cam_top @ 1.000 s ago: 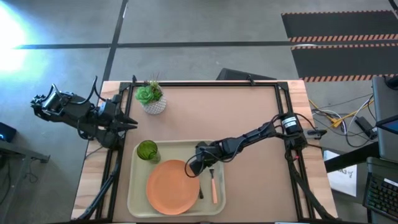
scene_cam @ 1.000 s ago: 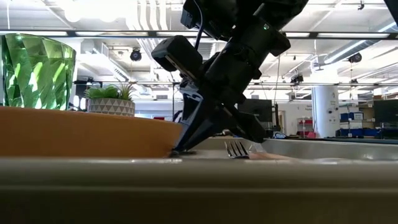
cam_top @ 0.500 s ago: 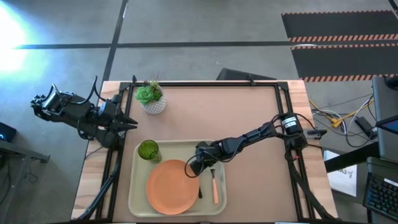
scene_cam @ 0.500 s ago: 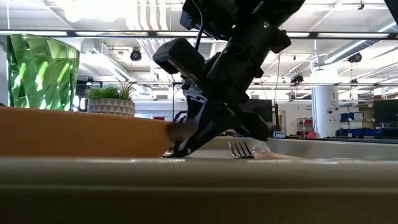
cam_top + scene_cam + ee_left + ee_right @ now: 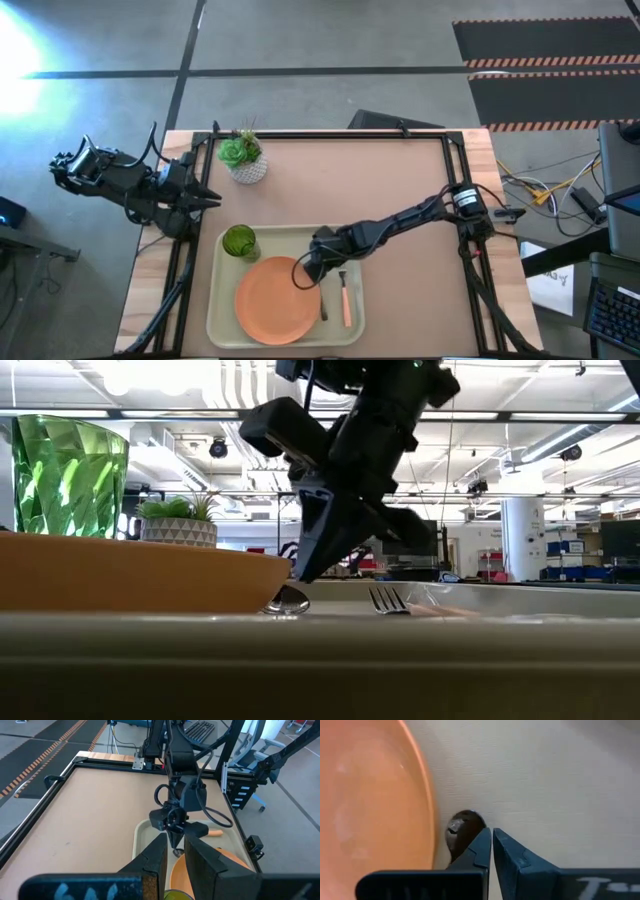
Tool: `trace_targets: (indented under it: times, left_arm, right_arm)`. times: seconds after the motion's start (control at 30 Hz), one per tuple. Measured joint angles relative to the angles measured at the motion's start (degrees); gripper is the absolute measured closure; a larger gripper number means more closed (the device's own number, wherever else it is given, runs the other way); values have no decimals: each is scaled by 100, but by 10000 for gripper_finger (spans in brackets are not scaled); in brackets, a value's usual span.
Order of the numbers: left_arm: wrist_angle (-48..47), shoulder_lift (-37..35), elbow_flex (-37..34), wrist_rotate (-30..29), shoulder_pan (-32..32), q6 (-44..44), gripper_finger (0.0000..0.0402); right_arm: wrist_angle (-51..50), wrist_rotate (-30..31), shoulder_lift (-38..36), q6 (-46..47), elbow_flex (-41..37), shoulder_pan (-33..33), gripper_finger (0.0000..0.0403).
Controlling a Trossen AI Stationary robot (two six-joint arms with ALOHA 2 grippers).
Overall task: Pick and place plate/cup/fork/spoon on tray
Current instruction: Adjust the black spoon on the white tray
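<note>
The cream-white tray (image 5: pixel 215 300) holds the salmon-orange plate (image 5: pixel 275 300), the green cup (image 5: pixel 238 241) at its far left corner, the pink-handled fork (image 5: pixel 345 300) and the dark spoon (image 5: pixel 322 305). The spoon lies on the tray floor, its bowl (image 5: pixel 287 600) beside the plate's rim (image 5: pixel 250 575). My right gripper (image 5: pixel 300 576) points down just above that bowl (image 5: pixel 462 826). It is empty, with only a thin slit between its fingertips (image 5: pixel 491 842). My left gripper (image 5: pixel 208 197) waits open at the table's left edge.
A white pot with a green plant (image 5: pixel 243 160) stands at the table's far left, behind the tray. The fork's tines (image 5: pixel 385 600) lie close to the right of the spoon's bowl. Bare brown table lies to the right of the tray and behind it.
My right gripper has risen off the tray floor, between the plate and the fork. The spoon's bowl, which showed blurred at its fingertips half a second ago, now lies still on the tray below them.
</note>
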Motion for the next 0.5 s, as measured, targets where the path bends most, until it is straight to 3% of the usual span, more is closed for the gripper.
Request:
trace_targets:
  times: [0.2, 0.5]
  left_arm:
    - [0, 0, 0, 0, -2, 0, 354]
    - [0, 0, 0, 0, -2, 0, 354]
  right_arm:
    - [-816, 97, 0, -5, 328, 40, 394]
    - [-593, 97, -2, -128, 358, 49, 394]
